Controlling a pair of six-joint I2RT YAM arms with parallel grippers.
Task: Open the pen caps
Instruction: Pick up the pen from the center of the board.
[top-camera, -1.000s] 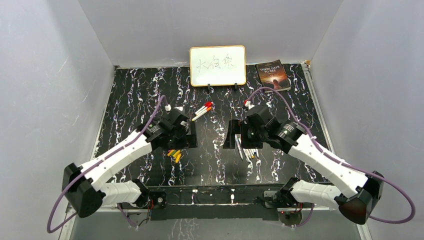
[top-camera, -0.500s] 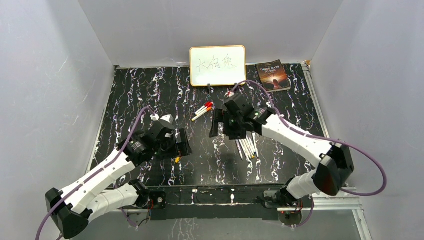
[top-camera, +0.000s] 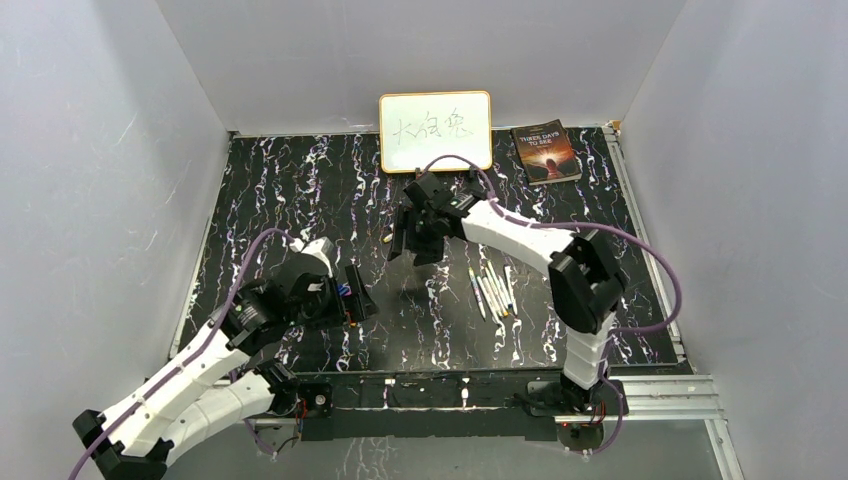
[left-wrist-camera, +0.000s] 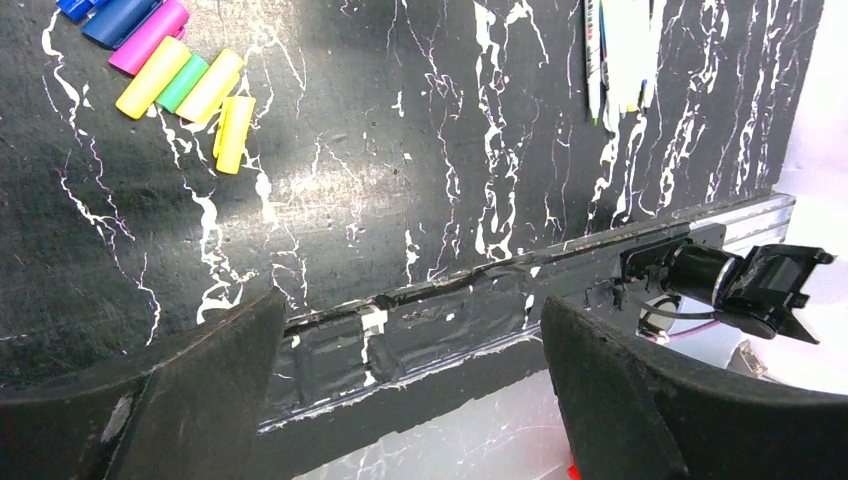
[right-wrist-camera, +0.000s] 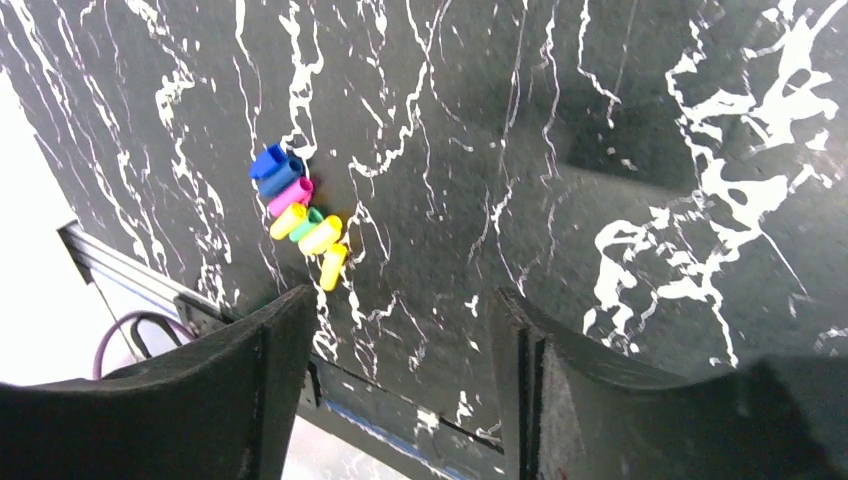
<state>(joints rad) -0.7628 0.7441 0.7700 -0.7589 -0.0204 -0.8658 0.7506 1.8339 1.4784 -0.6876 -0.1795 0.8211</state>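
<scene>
A black table veined with white fills the floor of a pale grey booth, with both arms bolted to a metal rail along its near edge. The left gripper hangs over the near-left part of the table. Its fingers are spread wide and nothing is between them; through the gap its wrist camera shows the table's near edge and the rail.

Close by it, the pen caps lie on the table in one tight cluster. They are blue, magenta, green and several yellow, touching one another, and none is on a pen. From overhead the left gripper hides most of them.

Well apart to the right, the pens lie side by side in a loose row, their white barrels running roughly near to far.

Farther in, the right arm stretches toward the table's centre. The right gripper points down with its fingers standing apart, and its wrist view shows nothing between them and the pen caps on the table beyond.

At the far edge a whiteboard with handwritten characters stands upright. A book lies flat just to its right.
</scene>
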